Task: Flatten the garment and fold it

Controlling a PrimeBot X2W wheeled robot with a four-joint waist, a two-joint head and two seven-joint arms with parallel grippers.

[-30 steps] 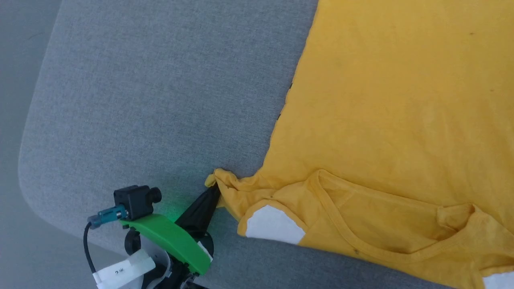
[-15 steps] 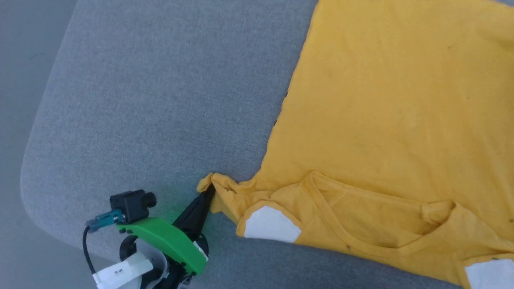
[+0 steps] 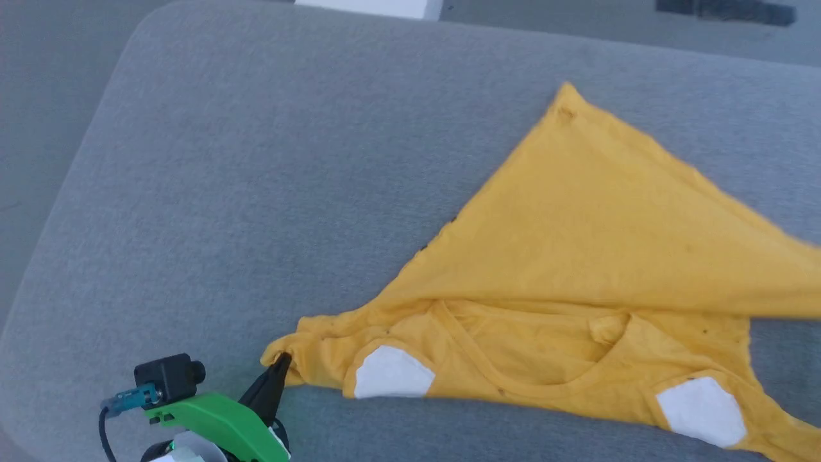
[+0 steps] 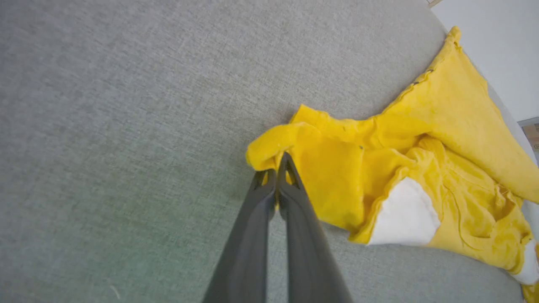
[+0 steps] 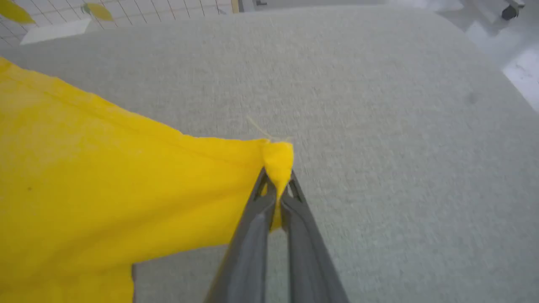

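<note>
The mustard-yellow garment (image 3: 577, 244) lies on the grey table (image 3: 256, 160), its body drawn into a triangle over the neckline, with two white patches (image 3: 391, 373) near the shoulders. My left gripper (image 3: 282, 362) is at the lower left, shut on the bunched shoulder corner of the garment (image 4: 442, 118). In the left wrist view the left gripper (image 4: 280, 162) pinches that yellow fold a little above the table. In the right wrist view my right gripper (image 5: 277, 179) is shut on another corner of the garment (image 5: 105, 181), holding it stretched above the table.
The grey fabric-covered table has a rounded corner (image 3: 147, 19) at the far left, with floor beyond it. A white object (image 3: 369, 8) and a dark object (image 3: 725, 11) sit past the far edge. Bare table surface lies left of the garment.
The head camera has shifted, showing the table's far edge. The garment's flat body has been pulled over into a taut triangle toward the right. The left gripper still holds the shoulder corner.
</note>
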